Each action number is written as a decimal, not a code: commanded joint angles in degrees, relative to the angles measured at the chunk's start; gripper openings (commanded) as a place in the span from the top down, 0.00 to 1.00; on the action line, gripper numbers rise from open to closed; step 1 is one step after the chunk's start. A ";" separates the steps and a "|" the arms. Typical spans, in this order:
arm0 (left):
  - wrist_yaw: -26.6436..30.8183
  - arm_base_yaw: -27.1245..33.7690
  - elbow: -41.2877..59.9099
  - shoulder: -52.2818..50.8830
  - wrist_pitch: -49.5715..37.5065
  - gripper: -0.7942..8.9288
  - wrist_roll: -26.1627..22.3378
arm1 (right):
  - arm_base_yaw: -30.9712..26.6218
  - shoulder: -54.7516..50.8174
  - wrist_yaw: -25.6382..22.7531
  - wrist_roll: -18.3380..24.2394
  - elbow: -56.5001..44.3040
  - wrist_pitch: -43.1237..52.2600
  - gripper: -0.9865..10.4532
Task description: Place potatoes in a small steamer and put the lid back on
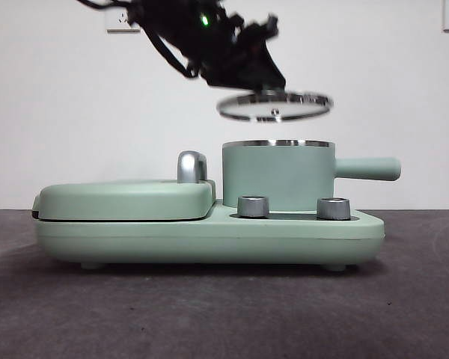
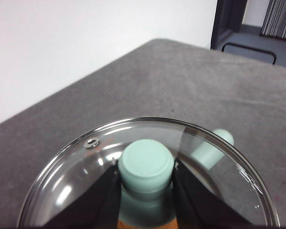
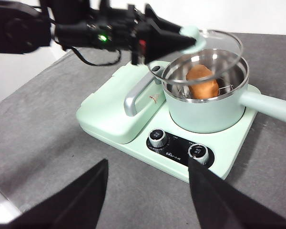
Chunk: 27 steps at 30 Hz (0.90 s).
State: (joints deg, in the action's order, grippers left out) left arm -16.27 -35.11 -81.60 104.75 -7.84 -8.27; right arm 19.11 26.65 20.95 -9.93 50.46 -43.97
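Left gripper (image 1: 266, 88), jaws clamped on lid (image 1: 274, 106) knob, holds it tilted w/ clear gap above small steamer (image 1: 278, 176) rim, frame centre. Potato (image 3: 202, 81) sits inside pot. Right gripper (image 3: 148, 191) jaws apart, over bare counter (image 3: 43, 143).

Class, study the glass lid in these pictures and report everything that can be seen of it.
The lid is a round disc of clear glass with a shiny steel rim, a small steam hole near its edge and a mint-green knob. The left tool is shut on that knob, a jaw at each side. The lid hangs in the air above the small steamer, slightly tilted and not touching its rim. Through the glass the steamer's side handle shows.
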 commanded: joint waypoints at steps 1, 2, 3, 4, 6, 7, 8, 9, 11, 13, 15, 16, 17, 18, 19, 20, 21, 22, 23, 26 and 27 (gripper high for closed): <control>-0.02 -0.57 -2.47 2.19 -4.63 0.90 -1.33 | 0.26 0.17 0.02 -0.57 0.63 0.11 0.69; -0.02 -0.55 -2.47 2.64 -5.42 0.90 -1.33 | 0.26 0.17 0.02 -0.57 0.63 0.07 0.69; 0.00 -0.52 -2.47 2.99 -5.97 0.90 -1.33 | 0.26 0.17 0.02 -0.57 0.63 0.04 0.69; 0.02 -0.50 -2.47 3.32 -6.19 0.90 -1.36 | 0.26 0.17 0.02 -0.57 0.63 0.00 0.69; 0.02 -0.48 -2.47 3.89 -6.38 0.90 -1.36 | 0.26 0.17 0.02 -0.57 0.63 -0.22 0.69; 0.02 -0.48 -2.47 4.04 -6.32 0.90 -1.36 | 0.26 0.17 0.02 -0.57 0.63 -0.31 0.69; 0.02 -0.48 -2.47 4.24 -6.29 0.90 -1.40 | 0.26 0.17 0.02 -0.57 0.63 -0.44 0.69; 0.02 -0.48 -2.47 4.46 -6.32 0.90 -1.51 | 0.26 0.17 0.00 -0.57 0.63 -0.52 0.69; 0.02 -0.48 -2.47 4.74 -6.21 0.90 -1.57 | 0.24 0.17 -0.22 -0.55 0.63 -0.87 0.69; 0.07 -0.48 -2.47 4.92 -5.88 0.90 -1.90 | 0.24 0.17 -0.66 -0.55 0.63 -1.22 0.69; 0.31 -0.48 -2.47 5.01 -5.33 0.90 -2.71 | 0.24 0.17 -1.33 -0.55 0.63 -1.40 0.69; 0.61 -0.48 -2.47 5.01 -4.87 0.90 -3.28 | 0.24 0.17 -1.53 -0.55 0.63 -1.51 0.69; 1.20 -0.48 -2.47 5.03 -4.31 0.90 -3.63 | 0.24 0.17 -1.51 -0.57 0.63 -1.60 0.69; 1.36 -0.48 -2.47 5.03 -3.85 0.90 -4.22 | 0.24 0.17 -1.51 -0.57 0.63 -1.64 0.69; 1.36 -0.48 -2.47 5.03 -3.34 0.90 -4.76 | 0.24 0.17 -1.51 -0.57 0.63 -1.66 0.69; 1.36 -0.48 -2.47 5.03 -3.13 0.90 -4.79 | 0.24 0.17 -1.53 -0.55 0.63 -1.68 0.69; 1.36 -0.46 -2.47 5.03 -2.93 0.90 -4.81 | 0.24 0.17 -1.51 -0.57 0.63 -1.68 0.69; 1.36 -0.37 -2.47 5.03 -2.86 0.90 -4.81 | 0.24 0.17 -1.51 -0.55 0.63 -1.68 0.69; 1.36 -0.33 -2.47 5.03 -2.84 0.90 -4.79 | 0.24 0.17 -1.53 -0.57 0.63 -1.68 0.69; 1.31 -0.20 -2.47 5.09 -2.84 0.90 -4.76 | 0.24 0.17 -1.53 -0.57 0.63 -1.68 0.69; 1.29 -0.20 -2.47 5.14 -2.82 0.90 -4.74 | 0.26 0.17 -1.53 -0.57 0.63 -1.68 0.69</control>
State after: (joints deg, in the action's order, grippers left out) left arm -14.87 -35.09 -82.00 108.86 -8.99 -12.47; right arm 19.11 26.65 19.49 -9.93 50.46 -46.06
